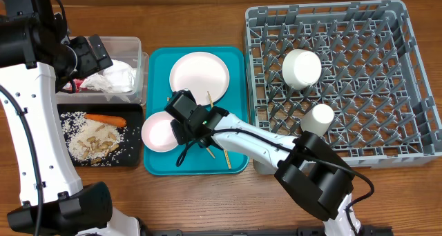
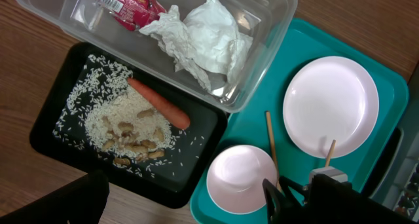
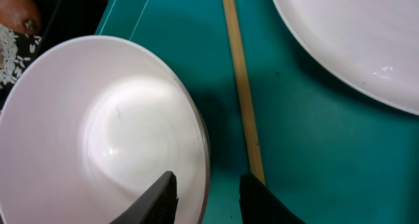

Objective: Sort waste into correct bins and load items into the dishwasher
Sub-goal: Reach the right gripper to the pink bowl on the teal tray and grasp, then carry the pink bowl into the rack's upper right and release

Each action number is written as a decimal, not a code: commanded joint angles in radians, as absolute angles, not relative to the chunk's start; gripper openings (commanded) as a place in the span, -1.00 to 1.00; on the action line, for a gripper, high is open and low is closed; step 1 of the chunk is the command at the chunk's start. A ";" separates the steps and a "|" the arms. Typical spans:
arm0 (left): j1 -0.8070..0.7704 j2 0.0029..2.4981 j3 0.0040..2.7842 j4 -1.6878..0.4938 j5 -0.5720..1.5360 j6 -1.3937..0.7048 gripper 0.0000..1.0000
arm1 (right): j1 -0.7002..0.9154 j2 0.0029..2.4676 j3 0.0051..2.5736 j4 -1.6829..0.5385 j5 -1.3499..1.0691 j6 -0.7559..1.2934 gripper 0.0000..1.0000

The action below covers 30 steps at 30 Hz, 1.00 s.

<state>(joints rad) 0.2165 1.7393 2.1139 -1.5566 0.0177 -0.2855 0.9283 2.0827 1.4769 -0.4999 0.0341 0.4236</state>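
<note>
Chopstick lies flat, long axis running between bowl and plate; right gripper gapes astride bowl's rim.

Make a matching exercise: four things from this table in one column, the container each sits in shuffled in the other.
Column A
1. carrot
2. crumpled paper
3. plate
4. cup

Column B
a. teal tray
b. grey rack
c. black tray
d. clear tub

Pairs: 1-c, 2-d, 3-a, 4-b
</note>
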 commanded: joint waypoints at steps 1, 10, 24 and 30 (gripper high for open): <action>0.216 1.741 2.112 -1.559 0.015 -0.295 1.00 | 0.926 2.085 1.493 -0.479 0.051 0.427 -0.34; 0.216 1.741 2.112 -1.558 0.015 -0.295 1.00 | 0.927 2.080 1.500 -0.487 0.050 0.427 -0.66; 0.216 1.741 2.112 -1.559 0.015 -0.295 1.00 | 0.917 1.996 1.554 -0.476 0.051 0.416 -0.92; 0.216 1.741 2.112 -1.559 0.015 -0.295 1.00 | 0.895 1.882 1.572 -0.477 0.059 0.297 -0.92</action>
<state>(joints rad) 0.2165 1.7393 2.1139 -1.5566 0.0177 -0.2855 0.9161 2.0102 1.5223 -0.4866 0.0418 0.3939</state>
